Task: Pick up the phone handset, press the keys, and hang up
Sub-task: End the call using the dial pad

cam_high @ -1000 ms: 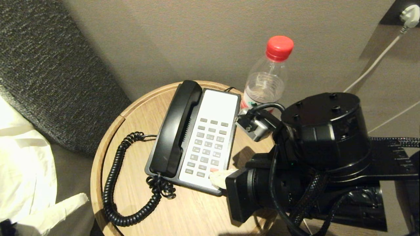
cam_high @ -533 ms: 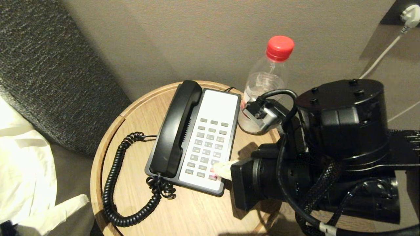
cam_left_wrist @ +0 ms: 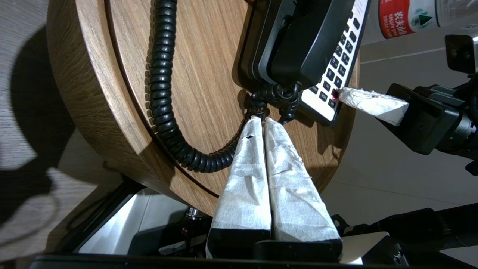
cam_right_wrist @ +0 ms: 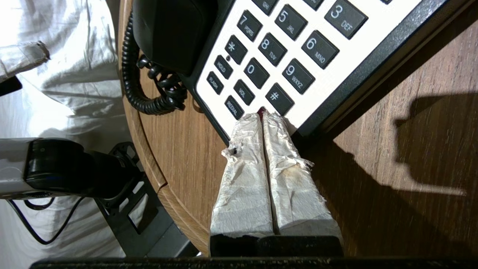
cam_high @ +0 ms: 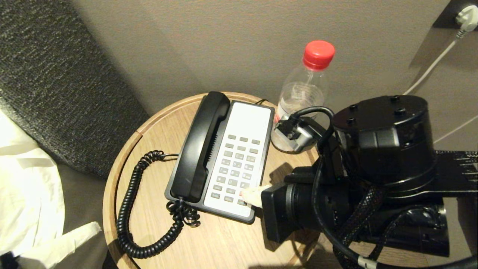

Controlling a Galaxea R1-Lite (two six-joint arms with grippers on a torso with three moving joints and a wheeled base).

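Observation:
The black phone handset (cam_high: 201, 145) lies in its cradle on the left side of the phone base, with its coiled cord (cam_high: 129, 209) looping over the round wooden table (cam_high: 209, 246). The keys (cam_high: 237, 168) fill the white faceplate beside it. My right gripper (cam_high: 244, 194) is shut, its taped tips resting on the red button (cam_right_wrist: 261, 110) in the second-lowest row of the keys (cam_right_wrist: 276, 48). My left gripper (cam_left_wrist: 261, 119) is shut and empty. It hovers off the table's near left edge (cam_high: 93, 226), pointing at the handset's cord end (cam_left_wrist: 276, 95).
A clear bottle with a red cap (cam_high: 302, 97) stands behind the phone's right side, close to my right wrist. White bedding (cam_high: 26, 186) and a dark padded headboard (cam_high: 56, 74) lie to the left. A white plug and cable (cam_high: 465, 16) hang on the wall.
My right wrist has shifted a little to the right, and its shut tips have crept slightly up over the red button. The handset and left gripper have not moved.

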